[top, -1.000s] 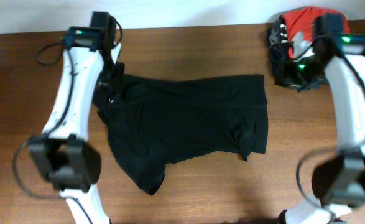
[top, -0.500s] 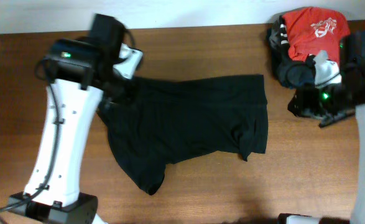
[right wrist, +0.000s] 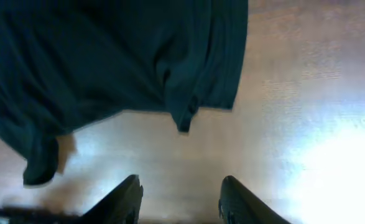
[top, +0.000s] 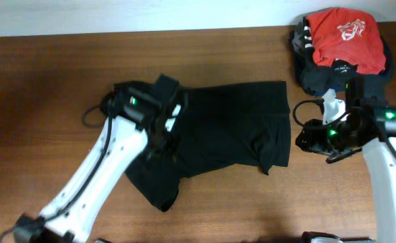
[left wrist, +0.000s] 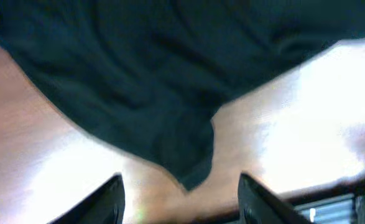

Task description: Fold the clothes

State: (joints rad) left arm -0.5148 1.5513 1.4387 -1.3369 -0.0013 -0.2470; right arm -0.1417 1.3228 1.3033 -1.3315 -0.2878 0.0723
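Hovering by the black garment (top: 238, 128), left end effector (left wrist: 181, 188) and right end effector (right wrist: 180, 188) gape (both empty).

The clothes (top: 231, 125) are one black garment of soft fabric, lying spread out but rumpled on the bench (top: 49, 81). Its main body forms a wide, roughly rectangular panel with shallow creases. A narrower rounded end trails off toward the near left. The left tool (top: 162, 138) stands over the garment's left part. From that wrist, the dark cloth (left wrist: 138, 81) fills the space ahead of the open fingers, its rounded end reaching toward their gap. The garment's right edge lies just beside the right tool (top: 307, 138), apart from it, with a small puckered fold at the near corner.
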